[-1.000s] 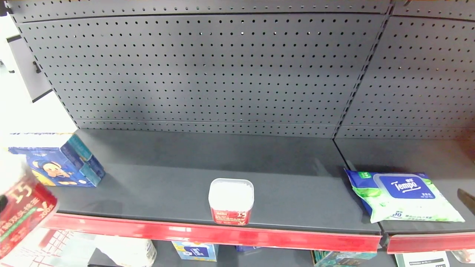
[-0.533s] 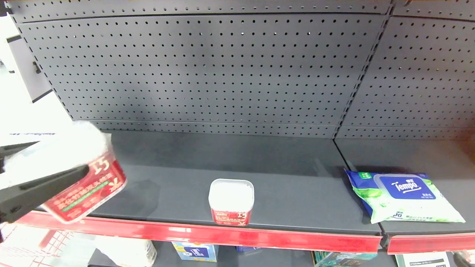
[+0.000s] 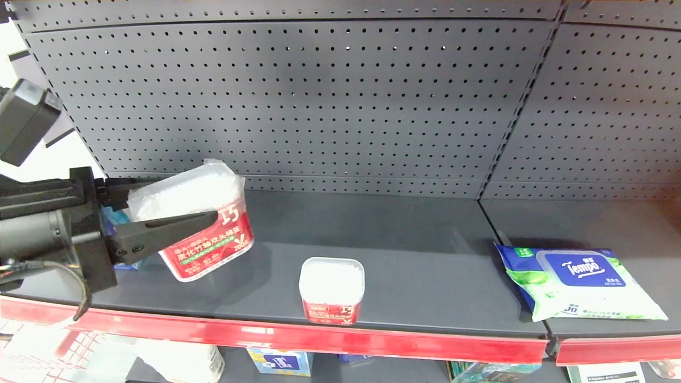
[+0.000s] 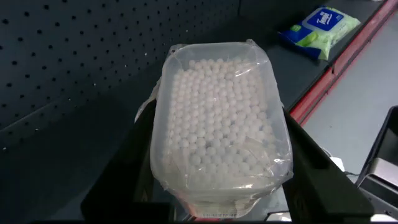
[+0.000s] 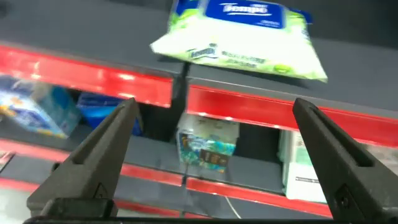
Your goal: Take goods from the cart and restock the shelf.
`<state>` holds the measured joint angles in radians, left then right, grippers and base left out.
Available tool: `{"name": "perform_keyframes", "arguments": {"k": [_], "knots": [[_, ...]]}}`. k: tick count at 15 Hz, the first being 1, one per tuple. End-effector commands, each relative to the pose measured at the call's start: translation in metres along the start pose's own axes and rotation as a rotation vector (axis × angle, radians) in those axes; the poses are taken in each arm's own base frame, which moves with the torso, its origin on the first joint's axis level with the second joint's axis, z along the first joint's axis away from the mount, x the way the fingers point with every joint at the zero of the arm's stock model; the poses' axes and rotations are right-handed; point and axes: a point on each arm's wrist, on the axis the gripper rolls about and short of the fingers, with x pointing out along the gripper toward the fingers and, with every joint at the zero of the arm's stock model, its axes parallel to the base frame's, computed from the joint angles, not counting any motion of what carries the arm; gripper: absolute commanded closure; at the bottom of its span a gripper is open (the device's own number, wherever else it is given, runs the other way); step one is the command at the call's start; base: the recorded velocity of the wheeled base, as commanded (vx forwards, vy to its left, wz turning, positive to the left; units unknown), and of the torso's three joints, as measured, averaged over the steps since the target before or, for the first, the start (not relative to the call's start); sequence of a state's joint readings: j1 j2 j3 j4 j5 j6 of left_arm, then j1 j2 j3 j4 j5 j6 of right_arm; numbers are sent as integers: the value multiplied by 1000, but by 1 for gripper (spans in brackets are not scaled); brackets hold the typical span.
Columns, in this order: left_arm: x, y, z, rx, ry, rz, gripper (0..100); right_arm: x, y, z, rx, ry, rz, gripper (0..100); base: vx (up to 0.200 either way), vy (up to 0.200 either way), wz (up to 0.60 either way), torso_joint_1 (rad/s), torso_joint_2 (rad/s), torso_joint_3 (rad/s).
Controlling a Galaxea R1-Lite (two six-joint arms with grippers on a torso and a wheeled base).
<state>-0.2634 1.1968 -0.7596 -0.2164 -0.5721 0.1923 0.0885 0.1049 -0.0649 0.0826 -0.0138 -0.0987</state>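
Tub (image 3: 213, 244) clamped in our left gripper (image 3: 175, 205) hangs tilted centre-left, likely bound beside its twin (image 3: 331, 287); right gripper (image 5: 216, 104) gapes.

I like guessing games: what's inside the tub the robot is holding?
The tub in the left gripper is packed with small white round tips under clear film. What lies below them is hidden.

Blue box (image 3: 111, 218) — mostly hidden (far left)
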Motion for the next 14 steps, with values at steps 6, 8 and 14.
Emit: {"name": "perform_keyframes", "arguments": {"k": [6,8,14], "knots": [[34,20,1,-30,44,-40,100,-7,-2,21,-29,-65,-8,0,0,0,0,0,0,0],[47,24,-2,-37,56,-92,100,-7,-1,14,-29,-54,-12,0,0,0,0,0,0,0],[96,52,-14,86,74,-229,100,-6,-1,13,-29,-51,-11,0,0,0,0,0,0,0]]}}
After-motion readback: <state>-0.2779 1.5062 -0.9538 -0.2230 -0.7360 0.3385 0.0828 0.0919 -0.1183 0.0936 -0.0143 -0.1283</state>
